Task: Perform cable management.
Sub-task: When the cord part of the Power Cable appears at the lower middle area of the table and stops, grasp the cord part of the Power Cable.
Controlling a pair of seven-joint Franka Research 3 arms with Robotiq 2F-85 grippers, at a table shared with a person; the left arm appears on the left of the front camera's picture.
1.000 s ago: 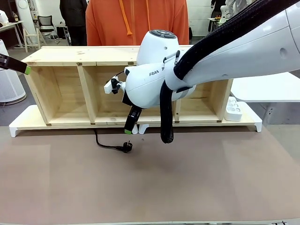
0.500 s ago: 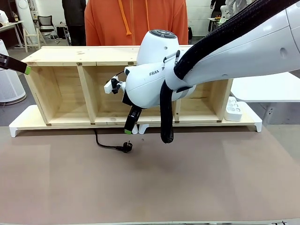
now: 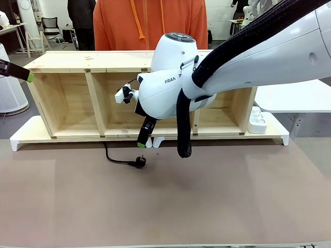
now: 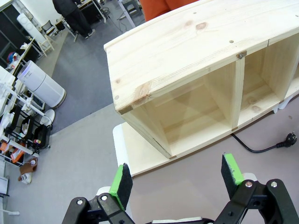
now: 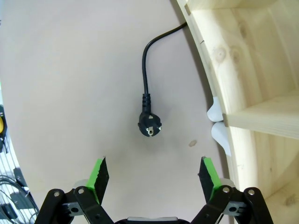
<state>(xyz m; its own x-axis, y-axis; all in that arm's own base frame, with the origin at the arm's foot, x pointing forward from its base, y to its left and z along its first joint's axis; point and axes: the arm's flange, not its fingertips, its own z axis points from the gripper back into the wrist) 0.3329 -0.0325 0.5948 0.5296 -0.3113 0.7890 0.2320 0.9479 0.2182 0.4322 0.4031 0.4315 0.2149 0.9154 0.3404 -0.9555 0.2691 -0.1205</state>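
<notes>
Front view: a brown table [image 3: 165,206] lies before a wooden shelf [image 3: 67,62]. The right arm [image 3: 170,88] reads "FRAN", and the cable [image 3: 138,163] lies on the table.

Left wrist view: the left gripper [image 4: 180,179] gapes wide, empty.

Right wrist view: the right gripper [image 5: 153,176] gapes wide, empty, over the plug [image 5: 149,125].

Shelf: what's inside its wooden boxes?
In the shelf, the left compartment shows bare wood and nothing else. The right arm covers much of the middle, so what lies in there cannot be seen.

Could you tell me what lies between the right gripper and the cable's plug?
Only bare tabletop separates the right gripper from the plug, in the right wrist view.
</notes>
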